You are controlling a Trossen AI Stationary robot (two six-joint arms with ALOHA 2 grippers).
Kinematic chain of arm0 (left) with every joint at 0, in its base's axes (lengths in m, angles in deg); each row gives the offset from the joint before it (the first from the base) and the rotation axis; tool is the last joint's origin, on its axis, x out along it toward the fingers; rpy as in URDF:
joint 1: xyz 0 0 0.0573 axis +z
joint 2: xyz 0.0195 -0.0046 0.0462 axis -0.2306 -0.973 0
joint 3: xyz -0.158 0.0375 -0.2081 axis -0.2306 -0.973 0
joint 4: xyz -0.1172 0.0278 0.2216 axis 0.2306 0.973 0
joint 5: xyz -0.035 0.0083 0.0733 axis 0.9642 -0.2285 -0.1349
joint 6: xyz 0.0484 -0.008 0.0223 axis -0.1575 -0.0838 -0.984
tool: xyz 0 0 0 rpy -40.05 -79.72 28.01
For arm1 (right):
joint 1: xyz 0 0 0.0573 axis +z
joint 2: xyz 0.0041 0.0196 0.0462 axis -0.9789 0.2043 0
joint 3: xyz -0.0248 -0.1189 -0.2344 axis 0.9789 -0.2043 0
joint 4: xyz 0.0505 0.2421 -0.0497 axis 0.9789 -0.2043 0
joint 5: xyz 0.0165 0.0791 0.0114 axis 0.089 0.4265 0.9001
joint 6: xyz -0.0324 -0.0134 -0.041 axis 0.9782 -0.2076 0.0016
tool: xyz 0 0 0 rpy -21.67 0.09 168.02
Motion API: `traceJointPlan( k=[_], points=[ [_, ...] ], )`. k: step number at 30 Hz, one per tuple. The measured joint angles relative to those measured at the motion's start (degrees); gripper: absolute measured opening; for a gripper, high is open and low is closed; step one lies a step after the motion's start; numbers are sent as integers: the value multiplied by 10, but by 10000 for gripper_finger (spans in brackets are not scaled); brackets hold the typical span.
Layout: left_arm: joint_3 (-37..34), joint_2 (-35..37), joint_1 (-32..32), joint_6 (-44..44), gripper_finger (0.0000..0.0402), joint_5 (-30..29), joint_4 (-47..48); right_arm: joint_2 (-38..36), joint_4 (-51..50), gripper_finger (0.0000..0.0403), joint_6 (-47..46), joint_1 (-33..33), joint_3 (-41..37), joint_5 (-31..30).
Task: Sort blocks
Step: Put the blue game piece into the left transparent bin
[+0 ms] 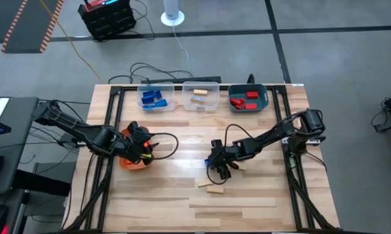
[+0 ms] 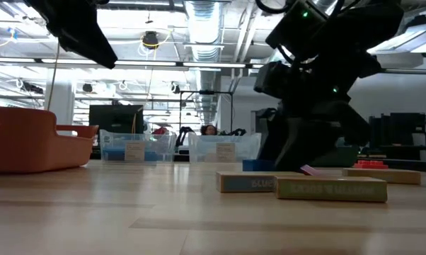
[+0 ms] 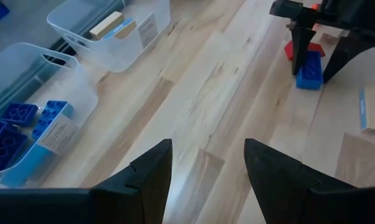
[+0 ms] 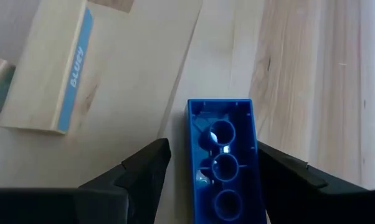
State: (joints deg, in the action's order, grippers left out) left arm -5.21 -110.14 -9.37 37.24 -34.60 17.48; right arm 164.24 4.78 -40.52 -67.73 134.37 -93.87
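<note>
A blue brick (image 4: pixel 223 162) lies on the table with its hollow underside toward the right wrist camera. My right gripper (image 4: pixel 209 162) is open, one finger on either side of the brick's long sides; at the middle of the table (image 1: pixel 218 170) it points steeply down. A red brick (image 3: pixel 290 50) lies just beyond it. A tan wood piece with a blue lettered edge (image 4: pixel 50 68) rests flat close by. My left gripper (image 3: pixel 206 168) is open and holds nothing, above the orange bin (image 1: pixel 132 162) at the table's left.
Along the far edge stand a clear bin with blue bricks (image 1: pixel 156 97), a clear bin with tan pieces (image 1: pixel 201 96) and a teal bin with red bricks (image 1: pixel 247 97). Two tan pieces (image 1: pixel 215 188) lie nearer the front edge. Bare wood lies between the arms.
</note>
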Motion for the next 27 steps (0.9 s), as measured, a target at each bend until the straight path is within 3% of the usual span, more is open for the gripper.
traceJointPlan(
  k=[3,8,12,16,23,27],
  points=[
    [0,0,0,-3,195,0,-1,-1,4,237,2,-2,0,-1],
    [0,-6,0,-34,195,0,-20,-1,13,166,6,-9,1,-3],
    [0,-32,0,-97,195,0,-70,-18,5,161,14,-22,3,-4],
    [0,-82,-1,-241,195,6,-168,-65,15,161,19,-46,3,6],
    [0,-179,-4,-544,195,6,-351,-110,87,182,-40,-111,4,214],
    [0,-241,3,-671,195,1,-444,-93,134,173,-66,-116,4,240]
  ],
)
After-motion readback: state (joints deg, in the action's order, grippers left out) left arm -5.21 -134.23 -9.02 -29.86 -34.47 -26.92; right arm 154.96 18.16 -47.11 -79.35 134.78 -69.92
